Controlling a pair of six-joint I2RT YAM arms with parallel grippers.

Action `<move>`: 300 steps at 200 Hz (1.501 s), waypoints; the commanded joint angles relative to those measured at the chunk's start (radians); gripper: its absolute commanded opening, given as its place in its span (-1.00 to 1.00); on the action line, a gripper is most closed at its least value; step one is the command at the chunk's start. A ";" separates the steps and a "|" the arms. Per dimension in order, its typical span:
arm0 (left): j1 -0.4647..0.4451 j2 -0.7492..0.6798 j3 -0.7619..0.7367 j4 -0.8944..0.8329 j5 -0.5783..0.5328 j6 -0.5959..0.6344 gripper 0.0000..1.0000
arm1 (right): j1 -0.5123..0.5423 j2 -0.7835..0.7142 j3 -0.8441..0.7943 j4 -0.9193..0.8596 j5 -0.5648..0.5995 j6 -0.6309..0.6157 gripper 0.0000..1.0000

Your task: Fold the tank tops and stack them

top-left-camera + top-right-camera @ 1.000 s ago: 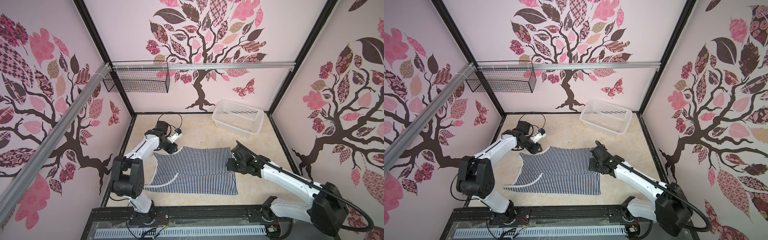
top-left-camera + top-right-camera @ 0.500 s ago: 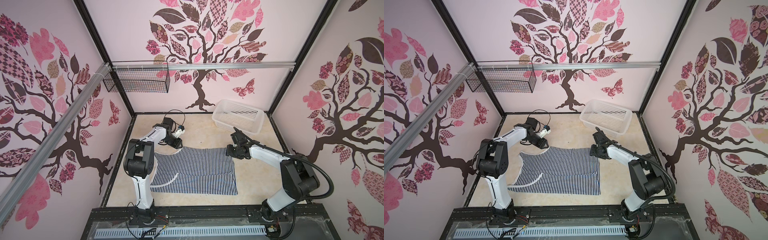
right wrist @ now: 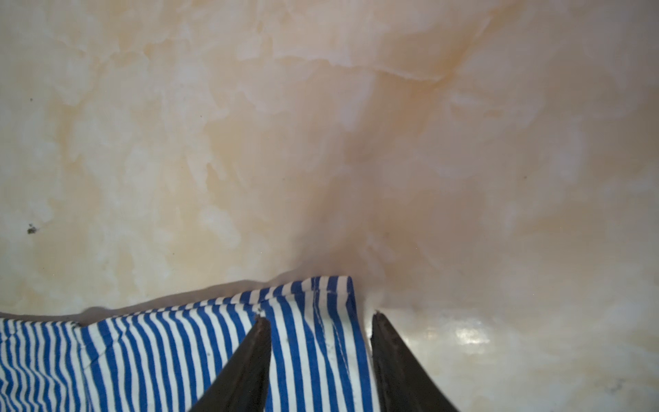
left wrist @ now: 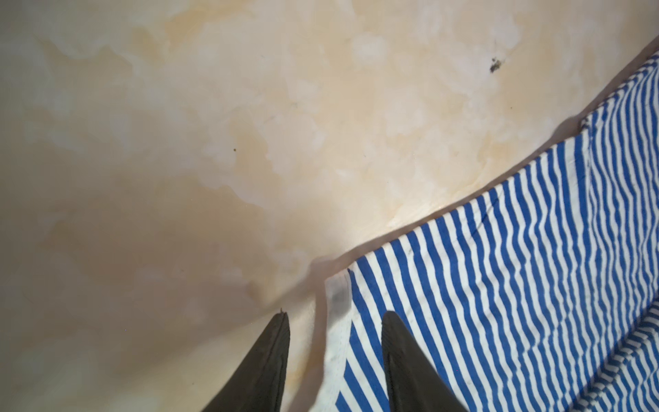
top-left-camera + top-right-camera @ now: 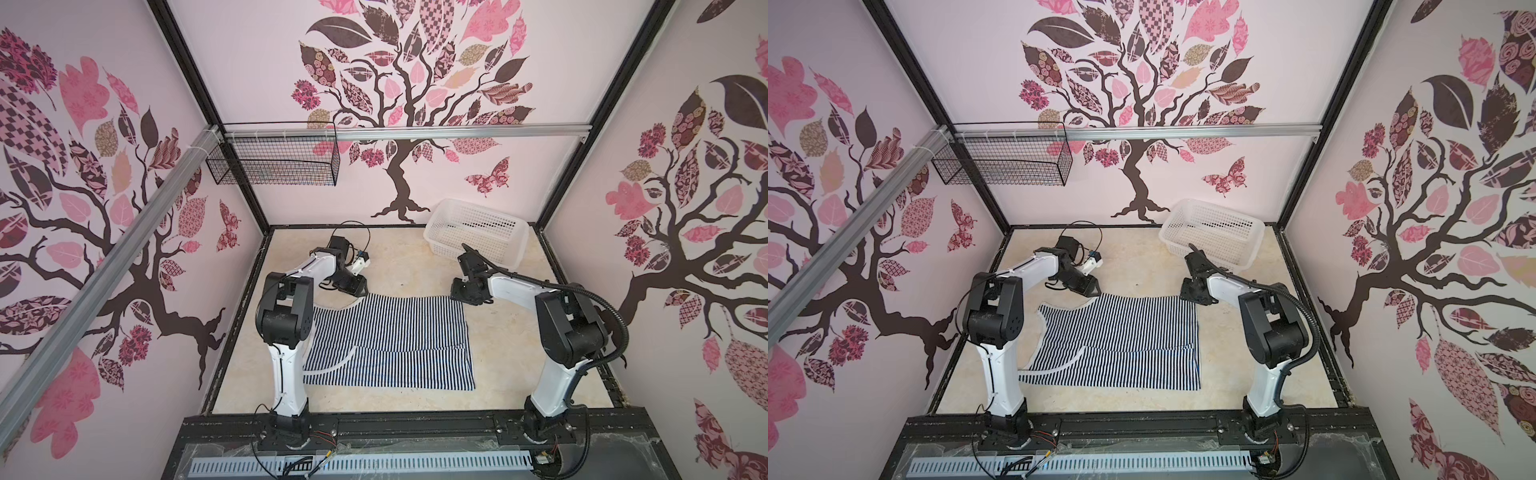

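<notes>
Reaching low over bench (image 5: 415, 257), left tool (image 4: 333, 314) and right tool (image 3: 319, 315), both half open, straddle upper corners of tank top (image 5: 399, 320), ungripped.

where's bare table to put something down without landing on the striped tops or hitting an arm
Widest bare patch: table between the right edge of the tank tops and the right arm. Also the far strip between the tops and the back wall, left of the white basket. Crowded: the tops' far corners, at the left claw and right claw.
</notes>
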 commanded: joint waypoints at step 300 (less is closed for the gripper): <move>-0.009 -0.079 -0.042 0.019 0.063 -0.003 -1.00 | -0.009 -0.135 -0.045 -0.024 -0.044 -0.025 -0.82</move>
